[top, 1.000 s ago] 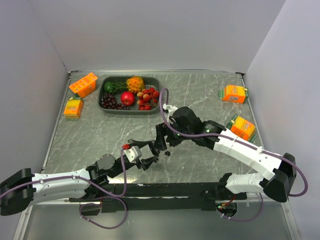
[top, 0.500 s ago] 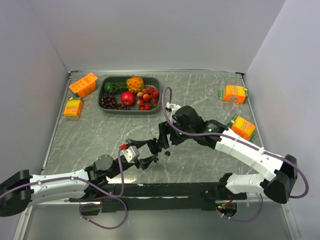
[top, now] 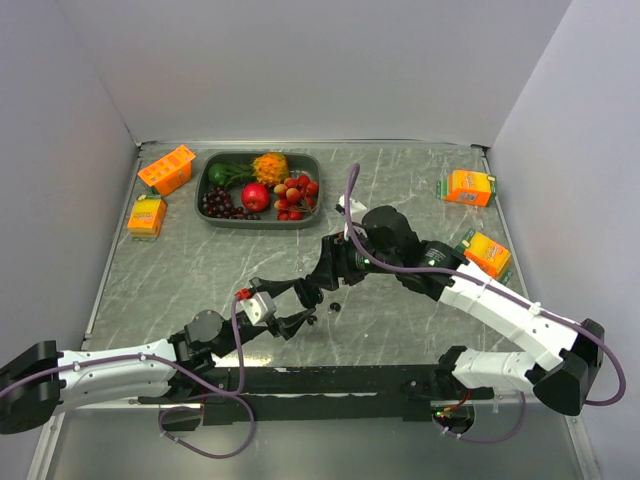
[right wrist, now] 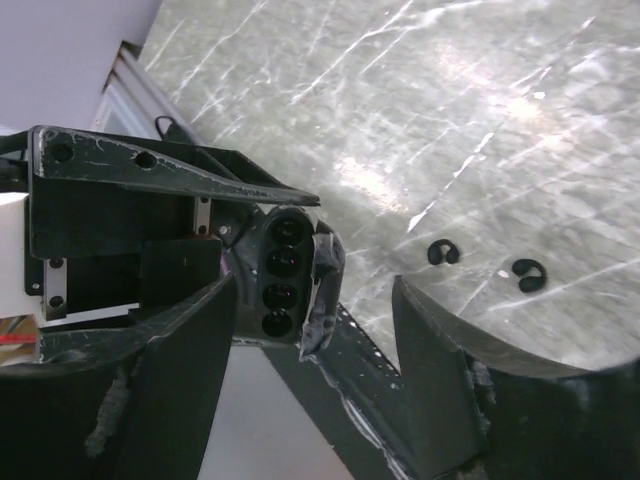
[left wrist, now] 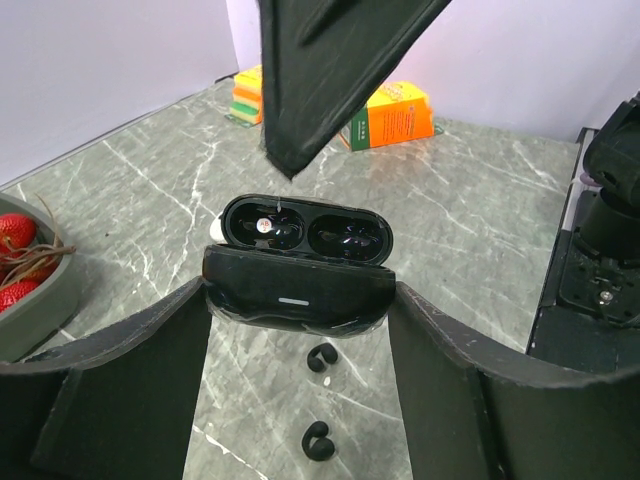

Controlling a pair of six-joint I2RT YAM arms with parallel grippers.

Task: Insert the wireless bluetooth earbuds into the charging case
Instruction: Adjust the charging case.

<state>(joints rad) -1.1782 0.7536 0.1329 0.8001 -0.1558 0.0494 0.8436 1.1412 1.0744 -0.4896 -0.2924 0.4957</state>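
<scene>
Clamping the open charging case in the left gripper, 2 black earbuds loose on the table at its 6 o'clock, right gripper spread at 12 o'clock, carton print unreadable.

From above, the earbuds show as two dark specks.

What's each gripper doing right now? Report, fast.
Left gripper: closed on the charging case.
Right gripper: open, holding nothing.
</scene>
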